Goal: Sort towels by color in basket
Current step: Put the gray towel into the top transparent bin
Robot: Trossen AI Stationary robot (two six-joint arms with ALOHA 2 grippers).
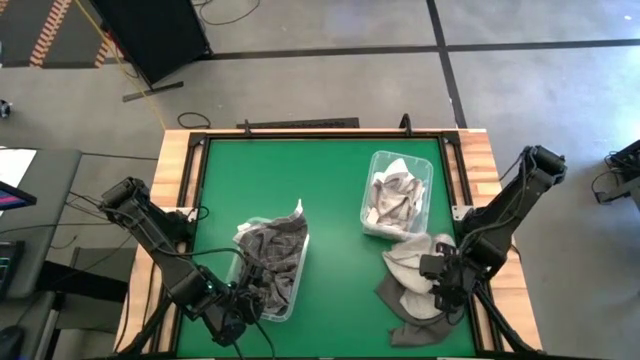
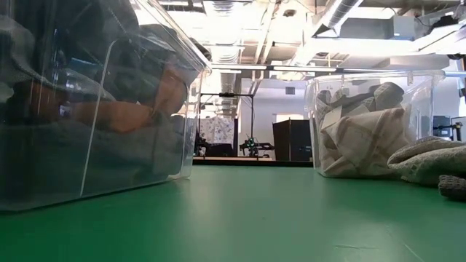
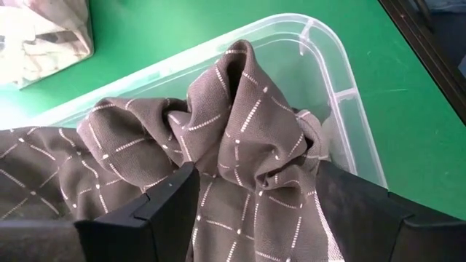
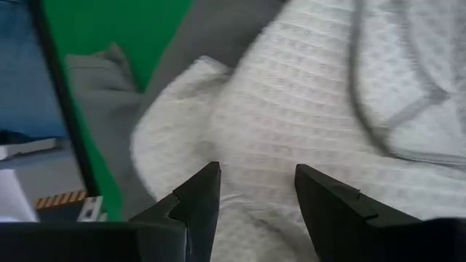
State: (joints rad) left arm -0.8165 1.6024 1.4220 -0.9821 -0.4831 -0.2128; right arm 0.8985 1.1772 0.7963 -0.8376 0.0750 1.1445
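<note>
Even overhead light falls on the green table [image 1: 330, 190] in the high view, with soft, short shadows beside the clear bins. At table height, ceiling lights [image 2: 233, 14] at 12 o'clock burn out to white, and the near bin [image 2: 95, 102] at 9 o'clock is blurred, its wall streaked with glare; the far bin [image 2: 375, 120] at 3 o'clock is sharper. In the left wrist view the dark checked towel [image 3: 240, 138] is crisp and brightly lit, the bin rim shining at 1 o'clock. The right wrist view is soft throughout: the pale waffle towel [image 4: 306, 109] is out of focus and washed bright.
</note>
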